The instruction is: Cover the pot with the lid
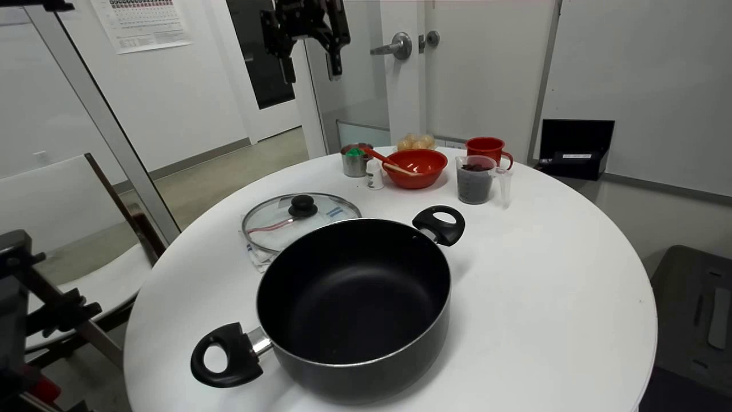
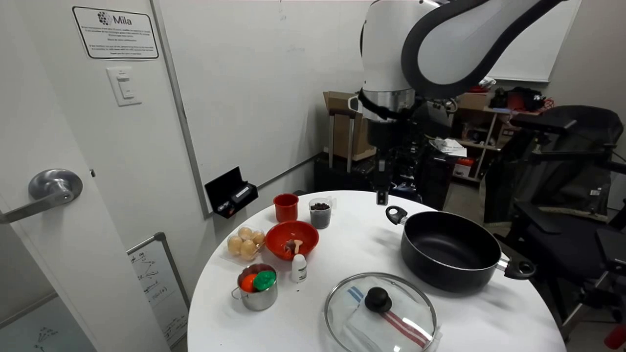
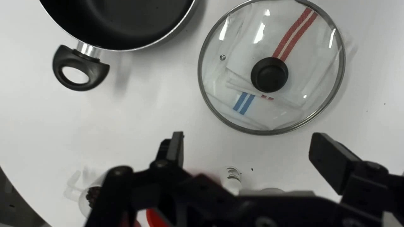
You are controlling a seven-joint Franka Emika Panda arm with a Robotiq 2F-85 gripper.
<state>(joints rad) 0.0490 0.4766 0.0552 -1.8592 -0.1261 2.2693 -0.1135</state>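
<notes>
The wide black pot (image 1: 360, 303) stands uncovered on the white round table, with two loop handles. It also shows in an exterior view (image 2: 447, 244) and partly in the wrist view (image 3: 132, 19). The clear glass lid (image 2: 379, 303) with a black knob lies knob up beside the pot, on a folded striped cloth. It also shows in an exterior view (image 1: 303, 207) and in the wrist view (image 3: 270, 74). My gripper (image 1: 311, 79) is open and empty, high above the table. In the wrist view its fingers (image 3: 247, 138) are spread wide, below the lid's near rim in the picture.
A red bowl (image 2: 292, 239) with utensils, a steel cup (image 2: 259, 293) with a green and an orange thing, a white bottle (image 2: 299, 268), eggs (image 2: 244, 243), a red mug (image 2: 286, 208) and a measuring cup (image 2: 320, 215) cluster together. The striped cloth (image 1: 260, 257) lies under the lid.
</notes>
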